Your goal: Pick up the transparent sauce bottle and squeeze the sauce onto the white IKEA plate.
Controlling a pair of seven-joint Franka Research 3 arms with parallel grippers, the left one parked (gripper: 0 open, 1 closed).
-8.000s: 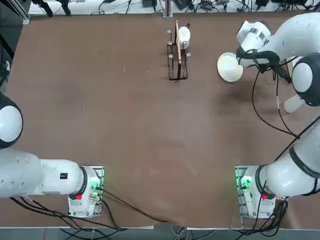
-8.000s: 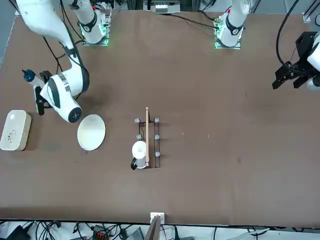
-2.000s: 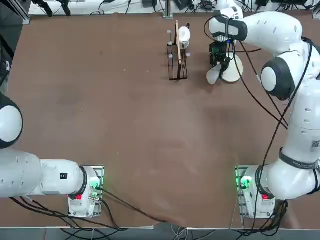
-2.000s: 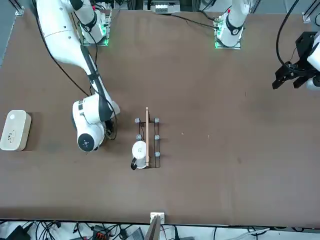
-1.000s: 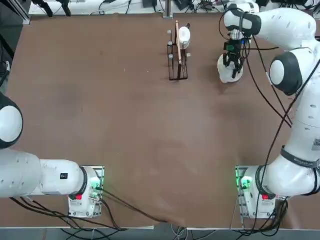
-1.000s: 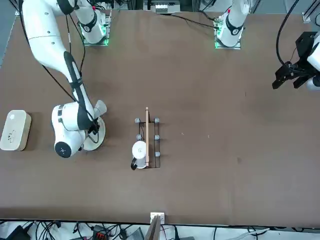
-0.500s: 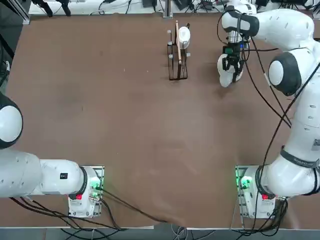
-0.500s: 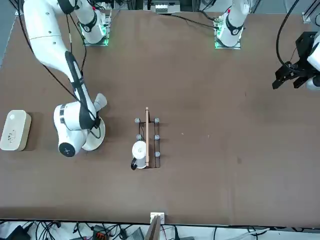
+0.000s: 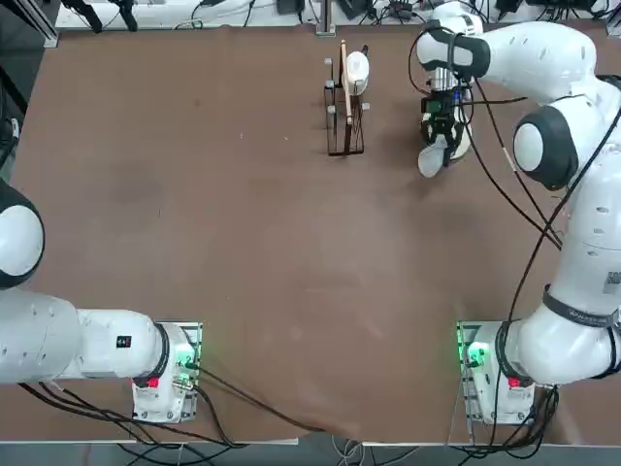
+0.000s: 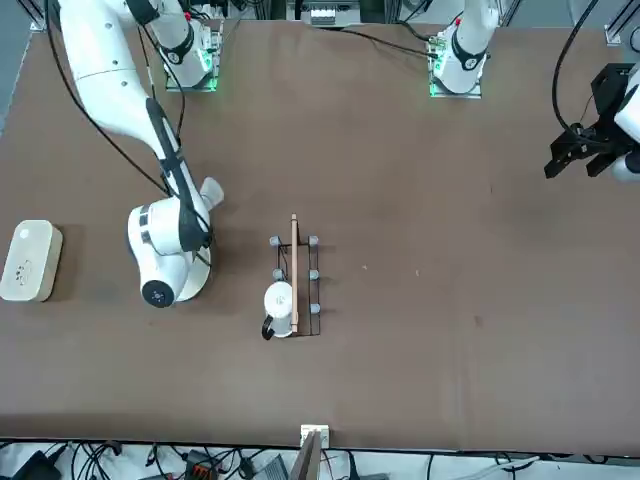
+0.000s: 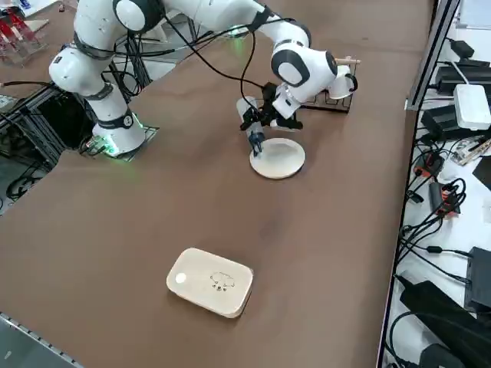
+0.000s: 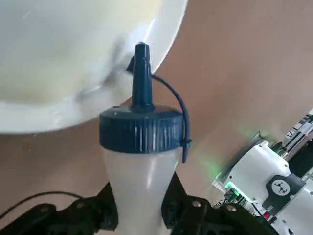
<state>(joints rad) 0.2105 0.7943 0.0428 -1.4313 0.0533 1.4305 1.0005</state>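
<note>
Your right gripper (image 12: 142, 210) is closed on the transparent sauce bottle (image 12: 139, 186), fingers pressed to both sides of its body. Bottle tilted nozzle-down, blue nozzle (image 12: 142, 76) over the rim area of the white IKEA plate (image 11: 278, 159). Plate flat on the table (image 11: 153, 230); white rounded box (image 11: 210, 281) well apart from it.

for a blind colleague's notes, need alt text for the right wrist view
The right hand grips a clear-whitish squeeze bottle with a dark blue nozzle cap, its tip over the edge of a white plate. Beyond lies the brown table.
</note>
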